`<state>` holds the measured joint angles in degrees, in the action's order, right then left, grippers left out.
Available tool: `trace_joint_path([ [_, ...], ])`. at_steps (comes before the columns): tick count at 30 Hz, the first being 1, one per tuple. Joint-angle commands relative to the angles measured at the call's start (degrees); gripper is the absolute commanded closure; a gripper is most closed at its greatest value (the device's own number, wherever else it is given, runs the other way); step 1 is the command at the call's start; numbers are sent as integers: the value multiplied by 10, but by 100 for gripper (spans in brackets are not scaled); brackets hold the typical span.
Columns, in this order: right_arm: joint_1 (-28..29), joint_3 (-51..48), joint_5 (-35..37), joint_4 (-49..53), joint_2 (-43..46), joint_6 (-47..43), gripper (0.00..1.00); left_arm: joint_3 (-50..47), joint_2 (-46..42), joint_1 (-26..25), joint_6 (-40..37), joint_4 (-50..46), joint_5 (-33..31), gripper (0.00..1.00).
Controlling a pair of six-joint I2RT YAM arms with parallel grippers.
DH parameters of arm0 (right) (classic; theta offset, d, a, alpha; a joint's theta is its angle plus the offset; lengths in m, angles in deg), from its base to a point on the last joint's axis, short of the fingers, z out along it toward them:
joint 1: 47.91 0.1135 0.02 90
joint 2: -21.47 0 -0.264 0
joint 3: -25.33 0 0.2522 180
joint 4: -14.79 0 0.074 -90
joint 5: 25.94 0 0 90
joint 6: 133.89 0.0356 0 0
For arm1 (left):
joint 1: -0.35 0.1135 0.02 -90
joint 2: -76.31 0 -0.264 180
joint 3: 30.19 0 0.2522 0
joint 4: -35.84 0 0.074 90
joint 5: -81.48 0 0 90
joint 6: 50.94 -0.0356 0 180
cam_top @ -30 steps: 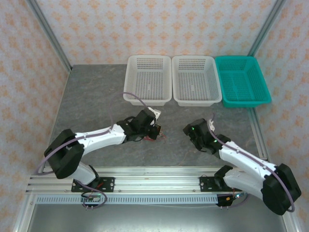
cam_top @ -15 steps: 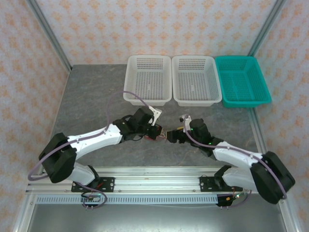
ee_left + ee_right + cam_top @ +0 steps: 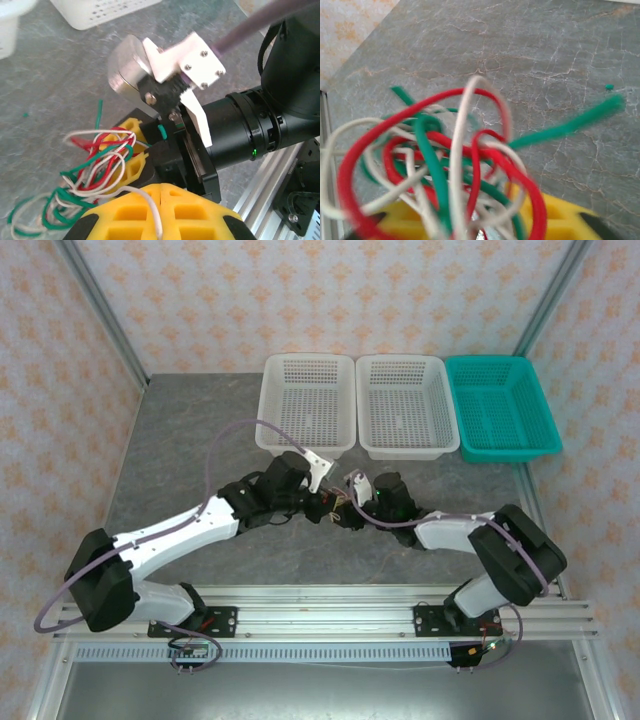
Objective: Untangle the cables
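Located the cables (image 3: 92,167) at mid-table, in the narrow gap where both grippers meet nose to nose, a little in front of the left white basket (image 3: 305,444) and the middle white basket (image 3: 402,448).

Noted the left gripper (image 3: 159,200) clenched, yellow pads pressed flat together, one white strand pinched in the seam and curling out toward the knot. Noted the right gripper (image 3: 131,150) facing it, with red and white loops threaded between two yellow fingers. Unable to tell whether those fingers bite on the wires or merely stand around them.

Materials and form:
- Thin, round, flexible wires in smooth glossy sleeves of red, green and white, wound into overlapping loops as one loose knot.
- Yellow moulded fingers with square recesses.
- Table (image 3: 200,440) matt grey, stone-patterned, with pale veining.
- Baskets of perforated plastic, rectangular with rounded corners.

Orientation:
- No single axis to the knot as a whole.
- In the left wrist view, spread running from lower left up to the right gripper's fingers, with one short green end standing upward clear of the loops.
- In the right wrist view, one green tail jutting out to the right and slightly upward, blurred at the tip.
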<state>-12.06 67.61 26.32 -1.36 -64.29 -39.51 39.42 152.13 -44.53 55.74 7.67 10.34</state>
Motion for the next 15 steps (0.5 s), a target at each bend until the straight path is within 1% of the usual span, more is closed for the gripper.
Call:
trace_joint_path([
  [1,0,7,32,-21,-15,43,93,21,-39,22,28,-45,-82,100],
  [2,0,10,49,-9,-21,57,97,17,-51,32,37,-47,-90,100],
  [6,-2,26,126,84,-53,149,95,18,-109,95,74,-79,-126,100],
  [8,-1,23,134,106,-69,198,96,23,-135,143,93,-102,-134,100],
  [11,-6,14,179,160,-81,268,98,24,-159,224,118,-144,-143,100],
  [13,-21,-3,204,187,-75,306,100,17,-170,275,130,-165,-144,100],
  [15,-39,-24,207,187,-62,329,100,5,-181,314,135,-171,-140,100],
])
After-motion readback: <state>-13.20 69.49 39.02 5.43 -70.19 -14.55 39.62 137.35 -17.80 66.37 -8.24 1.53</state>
